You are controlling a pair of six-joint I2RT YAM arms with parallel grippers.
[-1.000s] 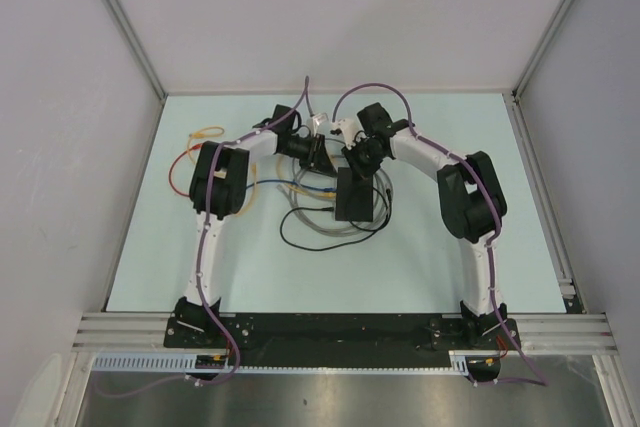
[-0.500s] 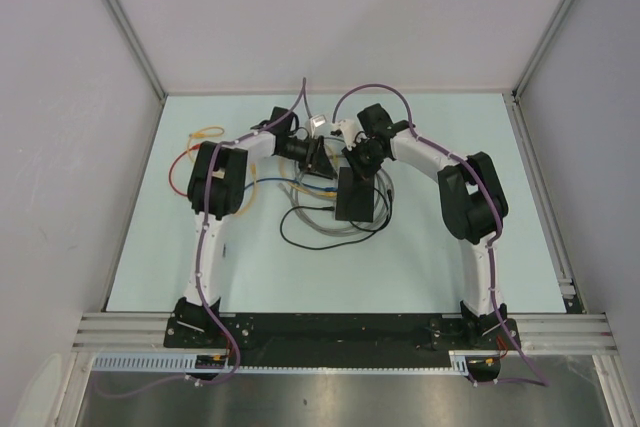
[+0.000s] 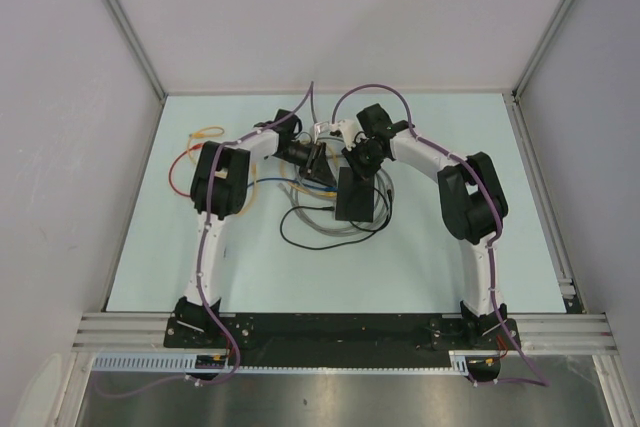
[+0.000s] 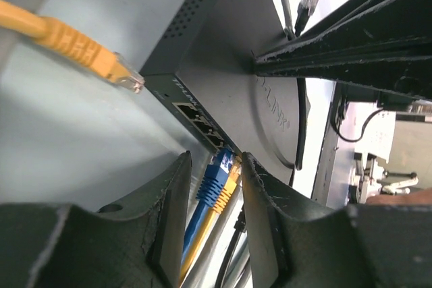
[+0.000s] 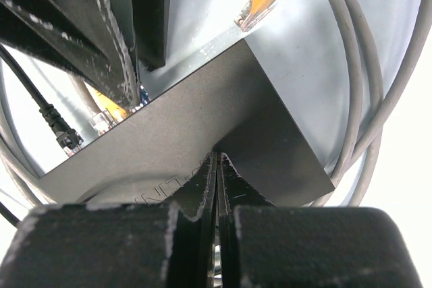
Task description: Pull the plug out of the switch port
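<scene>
The switch (image 3: pixel 355 195) is a flat black box in the middle of the table. In the left wrist view its row of sockets (image 4: pixel 200 121) faces me, with a blue plug (image 4: pixel 217 179) and a yellow plug (image 4: pixel 231 185) seated side by side. My left gripper (image 4: pixel 214 160) is open, one finger on each side of the two plugs, and it sits at the switch's far-left edge in the top view (image 3: pixel 318 162). My right gripper (image 5: pixel 217 155) is shut and empty, with its tips pressed on the switch's top (image 5: pixel 202 133).
A loose yellow plug (image 4: pixel 101 59) lies on the table left of the switch. Grey cable coils (image 5: pixel 361 99) and a black cable (image 3: pixel 300 242) ring the switch. An orange cable loop (image 3: pixel 190 157) lies at the far left. The walls stand close behind.
My left wrist has shifted slightly toward the switch. The right arm and the switch have not visibly moved.
</scene>
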